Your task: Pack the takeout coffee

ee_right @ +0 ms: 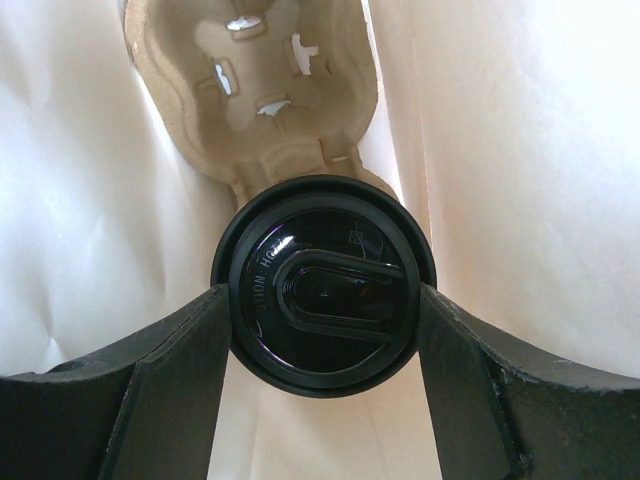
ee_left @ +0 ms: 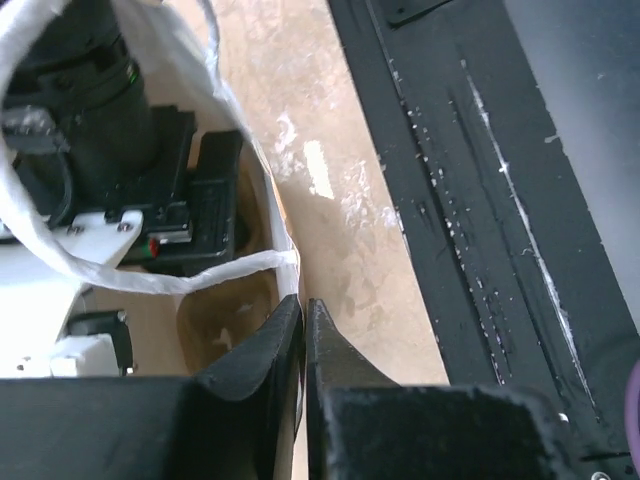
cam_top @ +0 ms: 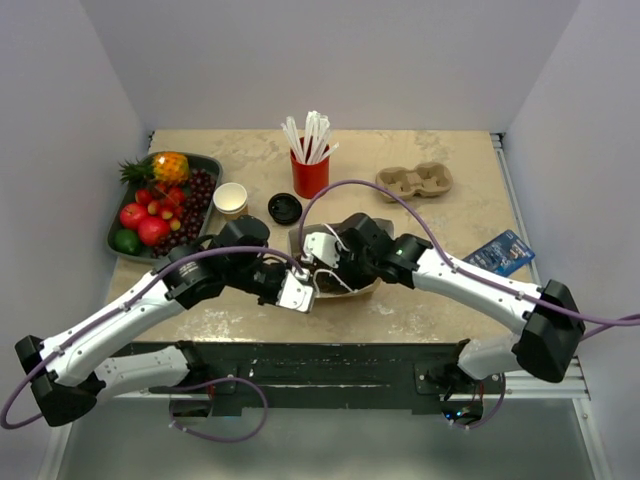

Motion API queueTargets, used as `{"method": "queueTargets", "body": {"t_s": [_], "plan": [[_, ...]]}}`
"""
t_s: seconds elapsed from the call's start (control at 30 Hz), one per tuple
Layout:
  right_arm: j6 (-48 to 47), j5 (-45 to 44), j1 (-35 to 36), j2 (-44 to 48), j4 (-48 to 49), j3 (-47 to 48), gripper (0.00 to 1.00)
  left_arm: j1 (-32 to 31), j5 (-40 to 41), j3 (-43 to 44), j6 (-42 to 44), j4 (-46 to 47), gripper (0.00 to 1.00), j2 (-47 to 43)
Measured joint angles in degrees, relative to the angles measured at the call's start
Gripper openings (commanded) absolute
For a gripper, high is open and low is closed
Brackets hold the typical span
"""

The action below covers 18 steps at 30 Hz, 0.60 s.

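Note:
The takeout coffee shows from above in the right wrist view as a round black lid (ee_right: 322,285); its tan cup is hidden under the lid. My right gripper (ee_right: 322,300) is shut on it, one finger on each side of the lid, inside the paper bag (ee_right: 520,170). A pulp cup carrier (ee_right: 255,90) lies at the bag's bottom, just beyond the cup. In the top view my right gripper (cam_top: 335,262) reaches down into the bag (cam_top: 352,288). My left gripper (ee_left: 303,308) is shut on the bag's rim (ee_left: 285,262) at its near side, and it also shows in the top view (cam_top: 298,290).
A red cup of straws (cam_top: 310,172), a lidless tan cup (cam_top: 230,198) and a loose black lid (cam_top: 284,208) stand behind the bag. A second pulp carrier (cam_top: 415,181) lies back right, a fruit tray (cam_top: 125,215) at left, a blue packet (cam_top: 500,252) at right.

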<state>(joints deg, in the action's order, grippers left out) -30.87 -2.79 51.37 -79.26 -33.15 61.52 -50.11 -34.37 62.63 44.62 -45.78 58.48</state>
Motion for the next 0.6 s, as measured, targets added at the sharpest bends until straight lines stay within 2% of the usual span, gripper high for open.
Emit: {"method": "queueTargets", "body": {"t_s": [0.23, 0.37, 0.6], "plan": [[-5.0, 1.6, 1.4, 5.5, 0.7, -4.5, 0.21, -5.4, 2.8, 0.0, 0.2, 2.0, 0.00, -0.3], [-6.6, 2.3, 2.0, 7.5, -0.3, -4.8, 0.20, -7.7, 5.4, -0.9, 2.1, 2.3, 0.00, -2.2], [-8.3, 1.5, 6.1, 9.9, -0.2, -7.8, 0.19, -14.8, 9.3, -7.7, 6.2, 4.0, 0.00, -7.3]]}}
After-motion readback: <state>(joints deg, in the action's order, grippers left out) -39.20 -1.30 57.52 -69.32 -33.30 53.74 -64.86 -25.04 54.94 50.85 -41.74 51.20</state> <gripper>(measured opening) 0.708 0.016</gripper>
